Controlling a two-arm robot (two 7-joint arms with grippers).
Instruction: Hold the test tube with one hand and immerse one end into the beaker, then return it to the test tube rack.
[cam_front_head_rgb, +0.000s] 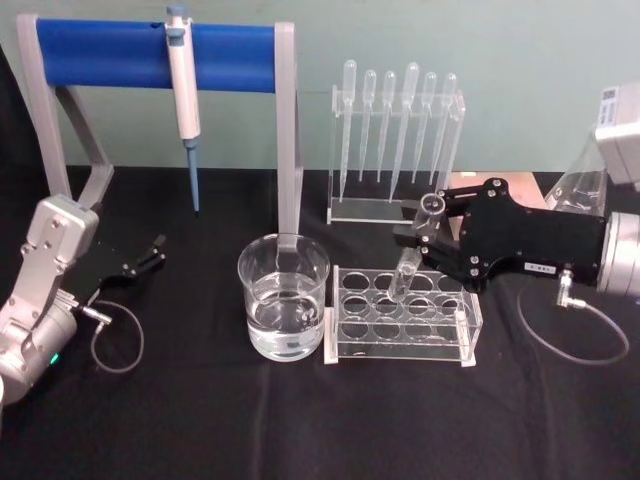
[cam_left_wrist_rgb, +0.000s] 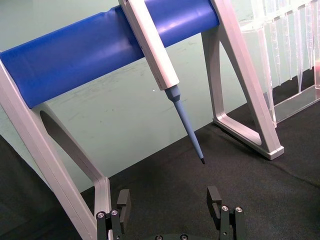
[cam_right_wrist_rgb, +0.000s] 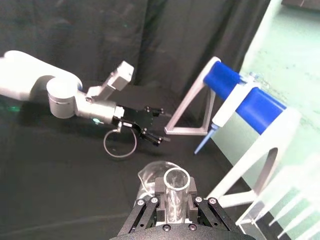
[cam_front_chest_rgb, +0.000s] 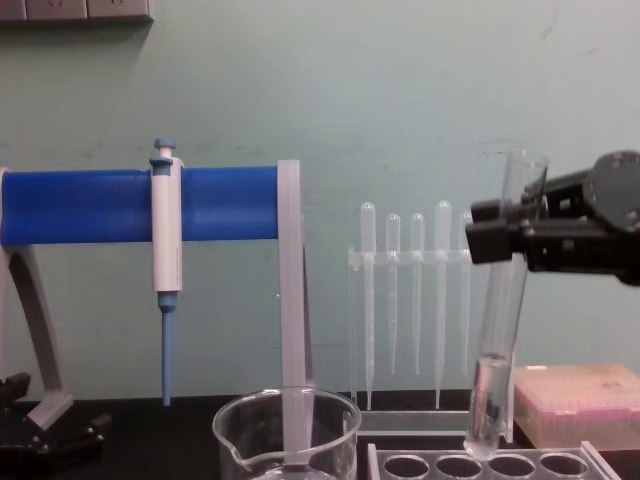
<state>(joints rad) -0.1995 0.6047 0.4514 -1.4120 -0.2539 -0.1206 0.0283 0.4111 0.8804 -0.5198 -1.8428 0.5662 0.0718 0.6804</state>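
**Colours on the bench**

I note a black tablecloth under the blue-barred, grey-framed stand. On the stand hangs a white pipettor with blue tip. Right of it: clear beaker, clear test tube, black right gripper. Wall behind is pale green.

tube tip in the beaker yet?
No. In the chest view the test tube, held by the right gripper, hangs with its rounded end just above the rack, right of the beaker.

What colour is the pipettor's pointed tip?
Blue tip; left wrist view shows it best.
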